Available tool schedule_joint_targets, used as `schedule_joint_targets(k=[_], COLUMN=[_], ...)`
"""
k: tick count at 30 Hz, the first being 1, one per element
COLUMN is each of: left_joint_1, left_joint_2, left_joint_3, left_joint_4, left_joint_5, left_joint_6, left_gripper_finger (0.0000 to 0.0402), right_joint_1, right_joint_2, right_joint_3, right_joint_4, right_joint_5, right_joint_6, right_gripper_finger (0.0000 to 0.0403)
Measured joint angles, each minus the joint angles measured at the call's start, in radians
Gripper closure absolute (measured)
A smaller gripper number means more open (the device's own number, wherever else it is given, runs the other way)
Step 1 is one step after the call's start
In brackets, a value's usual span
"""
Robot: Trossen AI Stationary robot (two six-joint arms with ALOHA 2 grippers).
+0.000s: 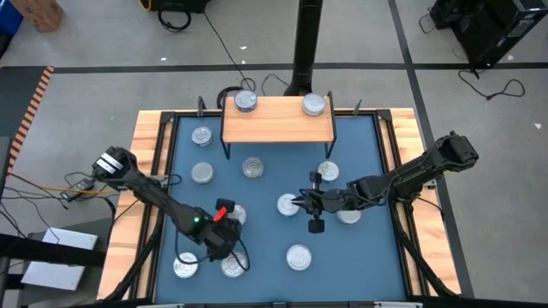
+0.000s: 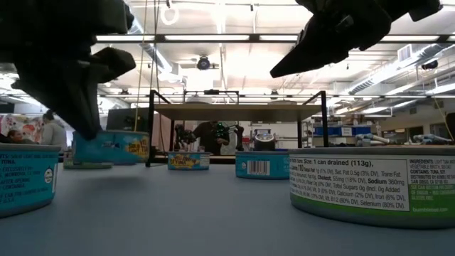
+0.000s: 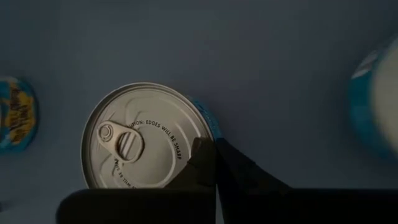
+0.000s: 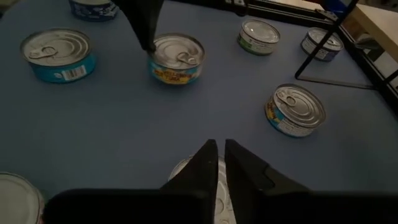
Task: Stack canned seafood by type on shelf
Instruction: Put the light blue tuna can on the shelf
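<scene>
Blue-sided tin lifted just off the blue mat, ring-pull lid up, directly under the left end effector. Round and squat, so no long axis to line up with; only the rim matters. Rim edge meeting the fingertips on its right side, most of the lid spreading out to the left of the tips. Fingers pressed together, no gap. The rim is pinched between them. From table height, the same end effector pointing steeply down onto that tin, left arm stretched low and diagonal across the mat.

Shelf well beyond the left end effector, forward and across towards the other arm, already carrying two shelved tins, one at each end. Judged as the start of a pick, with the lift just begun and a long reach to the shelf yet to do.

Second tin just beside and partly beneath the right end effector, right arm reaching in low from its own side. Fingers there slightly apart, a narrow slit between the tips, nothing in it. Closer to the shelf than the left.

Further loose tins scattered around both.
</scene>
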Motion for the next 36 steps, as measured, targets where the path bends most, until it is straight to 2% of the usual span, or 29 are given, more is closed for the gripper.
schedule_joint_targets(k=[7, 14, 20, 25, 29, 36], left_joint_1=[0.021, 0.069, 0.123, 0.159, 0.186, 0.217], left_joint_2=[-0.061, -0.081, -0.081, -0.081, -0.084, -0.086], left_joint_3=[0.0, 0.0, 0.0, 0.0, 0.0, 0.0], left_joint_4=[0.06, 0.157, 0.217, 0.252, 0.299, 0.363], left_joint_5=[0.025, 0.128, 0.179, 0.201, 0.227, 0.234], left_joint_6=[0.004, 0.006, 0.006, 0.003, -0.004, -0.006], left_gripper_finger=[0.0401, 0.0401, 0.0401, 0.0401, 0.0401, 0.0401], right_joint_1=[0.003, 0.026, 0.069, 0.118, 0.145, 0.165], right_joint_2=[0.052, 0.171, 0.304, 0.396, 0.449, 0.508], right_joint_3=[0.0, 0.011, 0.101, 0.188, 0.248, 0.309], right_joint_4=[0.088, 0.248, 0.247, 0.247, 0.248, 0.246], right_joint_5=[0.0, 0.008, 0.102, 0.241, 0.312, 0.405], right_joint_6=[-0.023, -0.109, -0.232, -0.405, -0.531, -0.696], right_gripper_finger=[0.0336, 0.0308, 0.0252, 0.0195, 0.0157, 0.0123])
